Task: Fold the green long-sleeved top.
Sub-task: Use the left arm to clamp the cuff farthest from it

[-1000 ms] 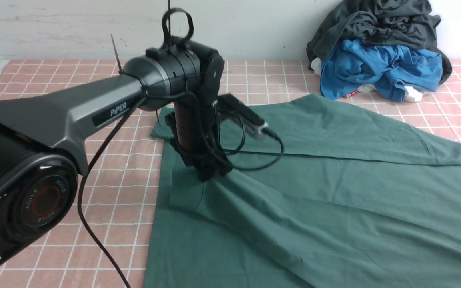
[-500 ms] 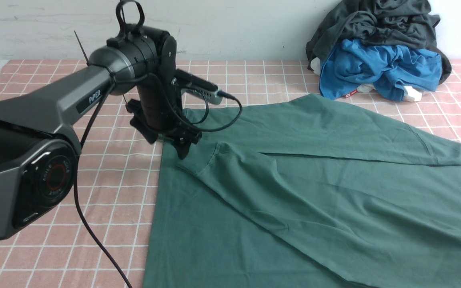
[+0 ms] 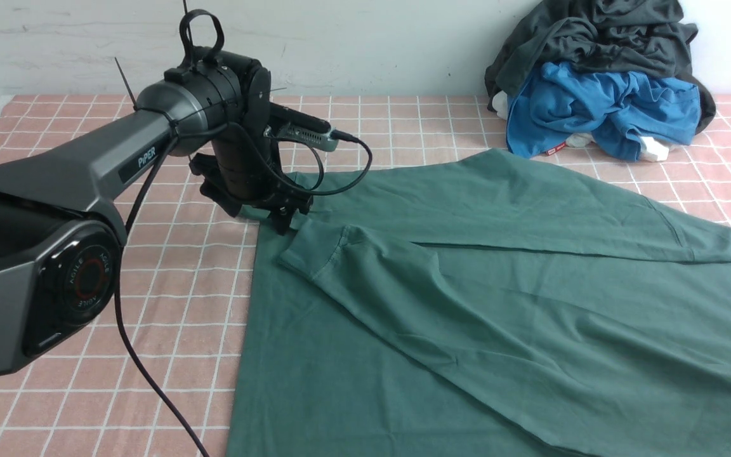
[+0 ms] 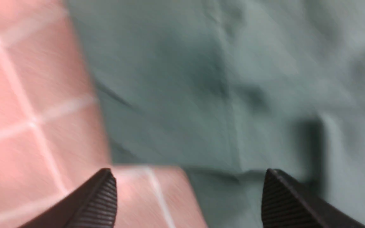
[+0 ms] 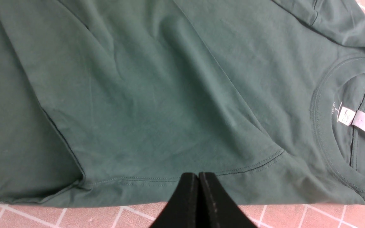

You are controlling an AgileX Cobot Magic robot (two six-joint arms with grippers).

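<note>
1. Broadly, a pink checked table (image 3: 181, 304) fills the front view up to a white wall.
2. The top (image 3: 499, 304) lies spread flat over the table's middle and right. One sleeve (image 3: 391, 279) is folded across the body, and its cuff (image 3: 311, 254) lies near the top's far left corner.
3. The left arm (image 3: 86, 171) reaches forward from the near left.
4. A grey garment (image 3: 594, 32) and a blue garment (image 3: 600, 108) are heaped against the wall at the far right, apart from the top.
5. The left gripper (image 4: 188, 177) points down over the top's far left corner, where green cloth meets table. Its jaws stand wide apart with nothing between them. That wrist view is blurred.
6. The right gripper (image 5: 198, 175) has its jaws pressed together, holding nothing, over the top's edge beside the collar (image 5: 315, 126).
7. A white label (image 5: 360, 120) sits inside the collar.
</note>
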